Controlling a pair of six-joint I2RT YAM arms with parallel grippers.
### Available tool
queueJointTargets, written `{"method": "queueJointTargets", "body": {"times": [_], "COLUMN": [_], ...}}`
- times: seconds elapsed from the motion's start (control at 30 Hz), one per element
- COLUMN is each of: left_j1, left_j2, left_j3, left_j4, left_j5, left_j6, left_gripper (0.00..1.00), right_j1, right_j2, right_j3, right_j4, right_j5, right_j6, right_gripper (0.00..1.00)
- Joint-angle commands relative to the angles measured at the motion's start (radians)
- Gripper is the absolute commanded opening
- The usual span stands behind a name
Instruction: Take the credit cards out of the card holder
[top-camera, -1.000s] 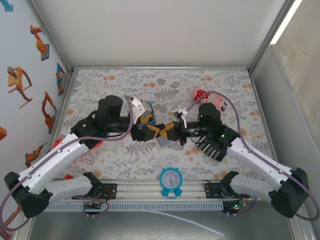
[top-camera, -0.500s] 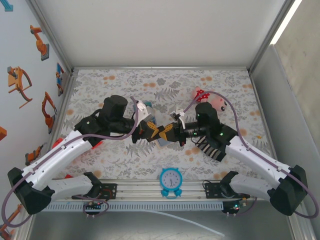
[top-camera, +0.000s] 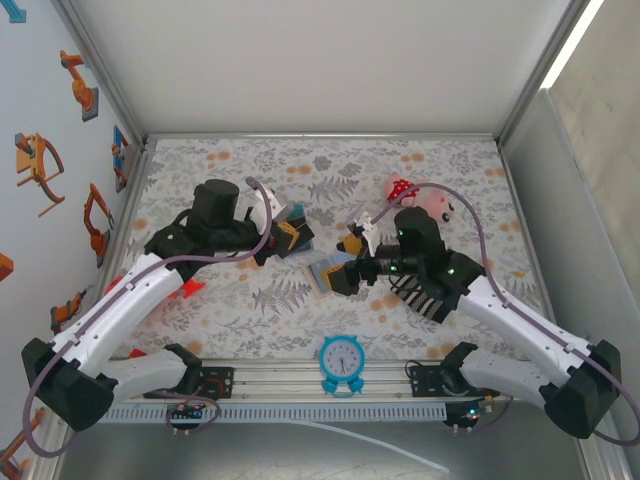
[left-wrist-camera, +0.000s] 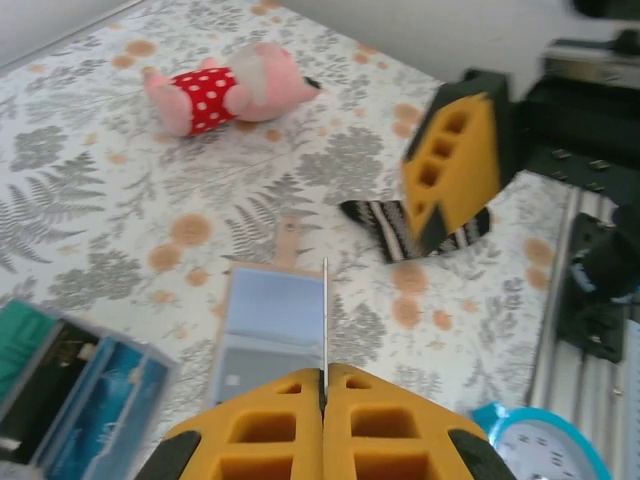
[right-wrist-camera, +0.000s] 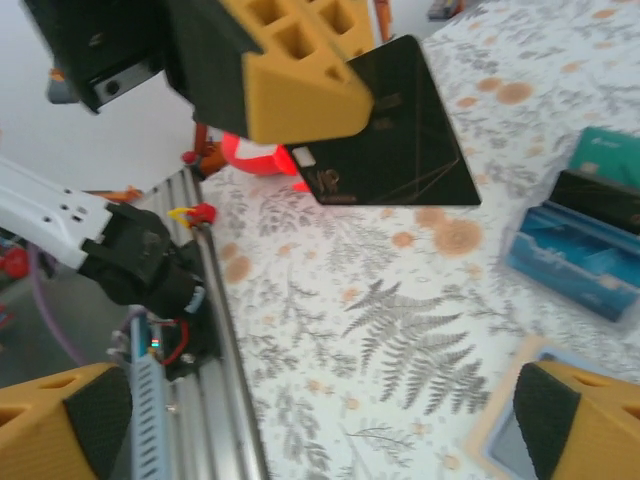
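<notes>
- The left gripper (left-wrist-camera: 324, 388) has its jaws pressed together on a thin, glossy dark card (right-wrist-camera: 395, 130), held clear of the table.
- The right gripper (right-wrist-camera: 320, 425) has its jaws wide apart, holding nothing, near the card holder (left-wrist-camera: 272, 335).
- The card holder lies open and flat on the floral table (left-wrist-camera: 100, 220), tan-edged with a pale blue inside.
- The teal and blue cards (left-wrist-camera: 110, 400) lie just beside it.

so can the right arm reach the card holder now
Probably yes: the right gripper is open and close to the open card holder, with nothing between them, and the left gripper holds a dark card off to the side.
</notes>
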Motion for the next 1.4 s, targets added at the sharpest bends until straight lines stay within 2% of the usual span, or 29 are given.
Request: {"method": "queueJointTargets", "body": {"times": [0.0, 0.2, 0.43, 0.77, 1.37], "left_j1": [0.048, 0.119, 0.172, 0.195, 0.218], "left_j2": [0.067, 0.240, 0.417, 0.568, 0.695], "left_j3": [-0.002, 0.048, 0.108, 0.173, 0.219], "left_j4": [0.059, 0.070, 0.092, 0.118, 0.132], "left_j5": [-0.009, -0.007, -0.013, 0.014, 0.035], "left_j6": [0.103, 0.294, 0.447, 0.581, 0.625], "left_gripper": [0.00, 0.00, 0.00, 0.00, 0.00], "right_j1": [0.004, 0.004, 0.004, 0.004, 0.004], "right_j2": [-0.059, -0.110, -0.105, -0.053, -0.049], "right_j3": [0.019, 0.014, 0.007, 0.024, 0.020], "right_j4": [-0.027, -0.066, -0.107, -0.110, -0.099], "right_j5": [0.144, 0.359, 0.472, 0.440, 0.443], "right_j6": [-0.005, 0.031, 0.041, 0.047, 0.050], "right_gripper": [0.99, 0.99, 0.99, 0.99, 0.99]}}
